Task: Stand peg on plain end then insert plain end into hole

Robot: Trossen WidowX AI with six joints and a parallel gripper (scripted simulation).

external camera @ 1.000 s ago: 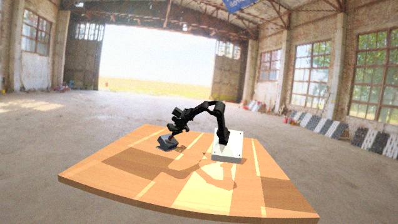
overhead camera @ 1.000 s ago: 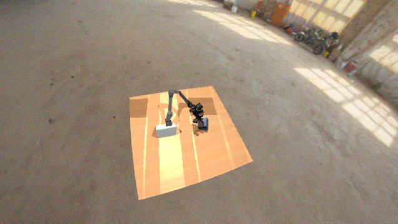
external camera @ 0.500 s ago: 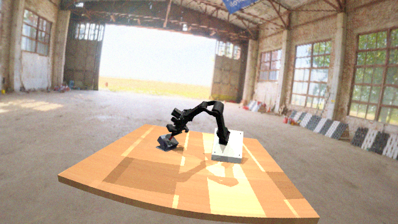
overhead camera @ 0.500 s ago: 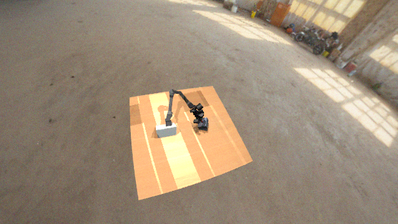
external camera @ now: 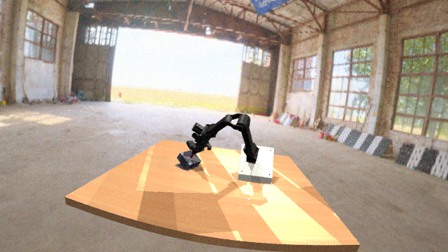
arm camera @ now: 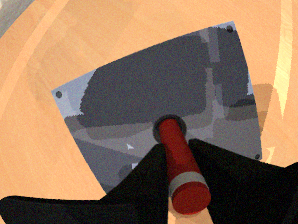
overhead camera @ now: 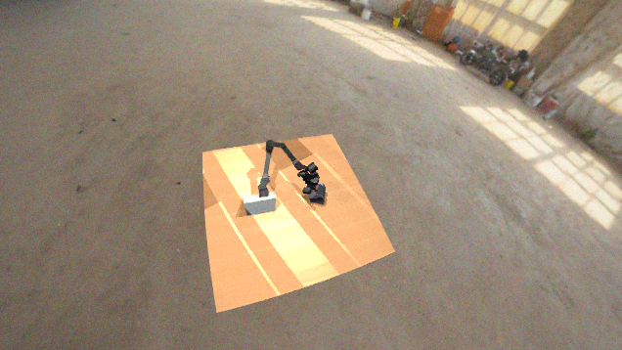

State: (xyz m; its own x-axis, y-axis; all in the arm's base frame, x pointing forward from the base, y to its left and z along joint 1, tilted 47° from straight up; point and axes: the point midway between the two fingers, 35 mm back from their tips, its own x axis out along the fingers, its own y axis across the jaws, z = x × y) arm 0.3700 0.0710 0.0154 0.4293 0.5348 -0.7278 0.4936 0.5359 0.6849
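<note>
The red peg (arm camera: 181, 157) (external camera: 192, 155) has its white band near the end toward the camera in the wrist view. My gripper (arm camera: 176, 149) is shut on the peg, with one black finger on each side below the band. The dark grey sloped panel (arm camera: 150, 75) (external camera: 187, 161) (overhead camera: 318, 196) stands on the table. The peg's plain end is at the panel's round hole (arm camera: 156, 131) and appears to be inside its mouth; the dark rim shows around it. How deep the end sits is hidden. In the top and exterior views the gripper is low over the panel.
The wooden table (overhead camera: 352, 235) (external camera: 113, 190) carries the panel and the arm's white base block (overhead camera: 260, 204) (external camera: 265, 162). The block stands to the left of the panel in the top view and to its right in the exterior view. Shadows and bright stripes cross the table.
</note>
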